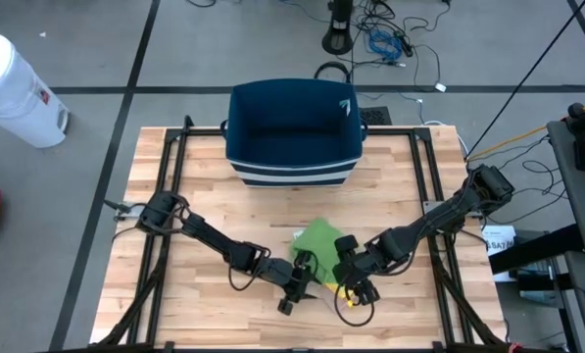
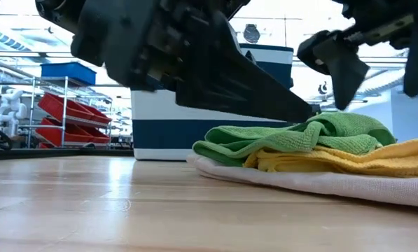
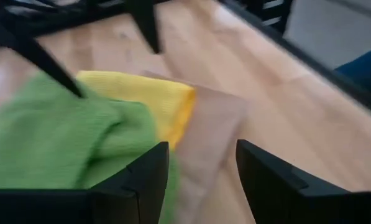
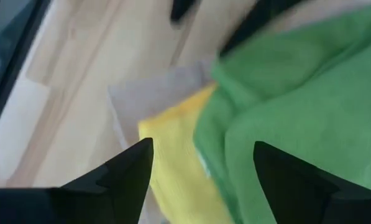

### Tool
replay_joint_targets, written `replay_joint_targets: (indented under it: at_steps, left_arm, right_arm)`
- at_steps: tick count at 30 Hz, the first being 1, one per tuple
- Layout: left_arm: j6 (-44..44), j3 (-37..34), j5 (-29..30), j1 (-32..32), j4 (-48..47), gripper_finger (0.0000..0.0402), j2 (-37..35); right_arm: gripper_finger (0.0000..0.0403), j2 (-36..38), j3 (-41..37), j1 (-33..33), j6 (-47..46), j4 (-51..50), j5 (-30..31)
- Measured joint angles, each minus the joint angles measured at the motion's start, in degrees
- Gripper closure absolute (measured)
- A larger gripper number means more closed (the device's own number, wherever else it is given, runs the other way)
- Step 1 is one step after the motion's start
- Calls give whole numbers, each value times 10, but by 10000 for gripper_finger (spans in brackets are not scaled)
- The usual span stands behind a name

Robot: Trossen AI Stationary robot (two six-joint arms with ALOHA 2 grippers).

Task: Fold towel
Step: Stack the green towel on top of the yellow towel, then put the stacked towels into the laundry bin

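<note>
Three towels lie stacked near the table's front middle. A green towel (image 1: 319, 240) (image 2: 321, 133) is on top, loosely bunched, over a yellow towel (image 2: 349, 159) (image 3: 154, 99) and a beige towel (image 2: 314, 182) (image 4: 154, 93) that rests flat on the wood. My left gripper (image 1: 297, 286) (image 3: 201, 177) is open at the stack's near left corner, slanting down, with the beige towel's edge showing between its fingers. My right gripper (image 1: 356, 284) (image 4: 204, 168) is open above the stack's near right side and points steeply down, over where yellow meets green. In the low view it hangs clear above the towels (image 2: 380, 66). My left gripper has one fingertip (image 2: 303, 110) right at the green towel's top fold (image 2: 321, 120) in the low view. I cannot tell whether it touches the cloth. Nothing is pinched between its fingers.
A dark blue bin (image 1: 292, 132) with a white stripe stands at the table's far middle. Black frame rails (image 1: 170, 186) run along both sides of the table. Bare wood (image 1: 204, 294) lies to the left of the stack. A white canister (image 1: 13, 88) stands on the floor beyond the far left corner.
</note>
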State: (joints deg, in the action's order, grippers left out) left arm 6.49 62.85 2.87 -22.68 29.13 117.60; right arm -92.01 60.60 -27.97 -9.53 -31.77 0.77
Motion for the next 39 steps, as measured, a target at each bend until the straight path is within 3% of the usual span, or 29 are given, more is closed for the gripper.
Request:
replay_joint_targets:
  at_steps: [8, 13, 18, 20, 24, 27, 32, 35, 39]
  left_arm:
    - [32, 0, 99, 1, -1, 207, 0]
    - [50, 0, 128, 2, -3, 207, 0]
    - [62, 0, 129, 2, -5, 207, 0]
    - [62, 0, 125, 3, -16, 207, 0]
    - [61, 0, 50, 8, -62, 207, 0]
    - [90, 0, 41, 3, -100, 207, 0]
    - [210, 0, 89, -23, -101, 206, 0]
    - [231, 0, 105, -28, -109, 206, 0]
    - [289, 0, 227, -39, -115, 206, 0]
  right_arm:
    - [148, 0, -31, 3, -22, 73, 66]
    - [148, 0, -90, 7, -70, 154, 46]
    - [149, 0, -150, 5, -116, 269, -9]
    - [149, 0, -159, 0, -122, 279, -11]
    - [149, 0, -160, -10, -110, 280, -3]
    - [149, 0, -160, -13, -106, 280, 13]
    - [149, 0, -160, -13, -103, 284, 21]
    - [149, 0, -160, -13, -103, 289, 21]
    - [149, 0, -160, -13, -105, 307, 21]
